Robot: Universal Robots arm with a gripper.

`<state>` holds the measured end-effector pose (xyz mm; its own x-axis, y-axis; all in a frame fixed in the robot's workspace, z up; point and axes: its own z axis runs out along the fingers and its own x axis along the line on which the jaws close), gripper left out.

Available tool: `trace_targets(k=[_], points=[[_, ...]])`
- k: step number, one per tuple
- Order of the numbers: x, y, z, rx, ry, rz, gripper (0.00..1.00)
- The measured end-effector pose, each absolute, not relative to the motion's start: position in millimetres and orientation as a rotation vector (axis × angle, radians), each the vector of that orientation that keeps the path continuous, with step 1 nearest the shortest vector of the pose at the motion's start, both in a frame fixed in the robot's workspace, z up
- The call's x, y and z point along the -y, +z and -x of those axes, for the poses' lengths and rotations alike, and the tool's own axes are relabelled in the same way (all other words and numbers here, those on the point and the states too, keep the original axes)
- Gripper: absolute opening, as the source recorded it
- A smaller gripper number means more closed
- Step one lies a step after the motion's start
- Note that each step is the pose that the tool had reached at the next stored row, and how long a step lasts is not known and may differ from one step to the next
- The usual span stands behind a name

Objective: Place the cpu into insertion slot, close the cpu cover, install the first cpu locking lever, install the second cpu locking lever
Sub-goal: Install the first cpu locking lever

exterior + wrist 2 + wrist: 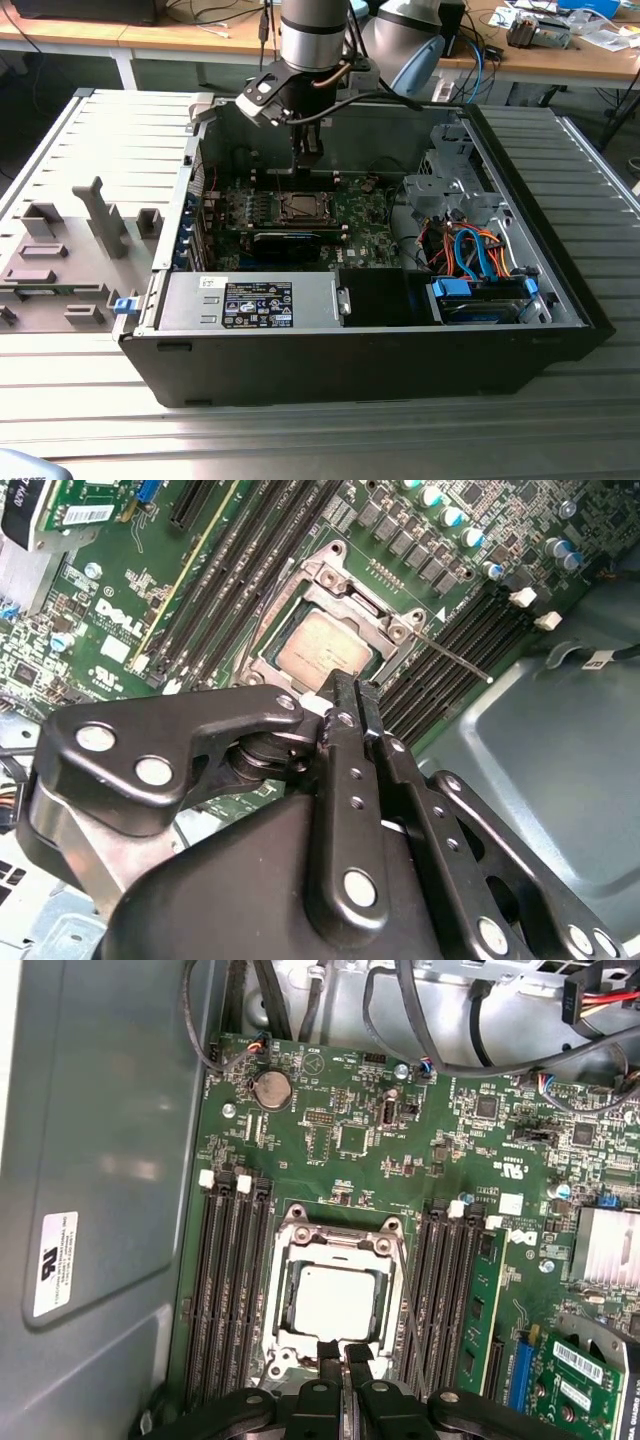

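I read this as the first-lever step: cpu (320, 648) seated in the insertion slot (286, 1300) beneath the closed cpu cover (395, 632), gripper (352, 692) nearly closed at its edge, the loose lever rod (455, 658) needing pressing under its catch.

Near edge of the cpu cover (336, 1244) behind the jaws in the first wrist view.
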<state>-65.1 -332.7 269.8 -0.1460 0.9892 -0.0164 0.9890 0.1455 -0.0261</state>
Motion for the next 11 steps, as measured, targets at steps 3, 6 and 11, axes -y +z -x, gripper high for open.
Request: trace_targets(k=[3, 6, 11], points=[[332.7, 269.8, 65.1, 2.384, 0.048, 2.038, 0.16], [332.7, 269.8, 65.1, 2.393, 0.048, 2.028, 0.16], [332.7, 269.8, 65.1, 2.417, 0.048, 2.001, 0.16]])
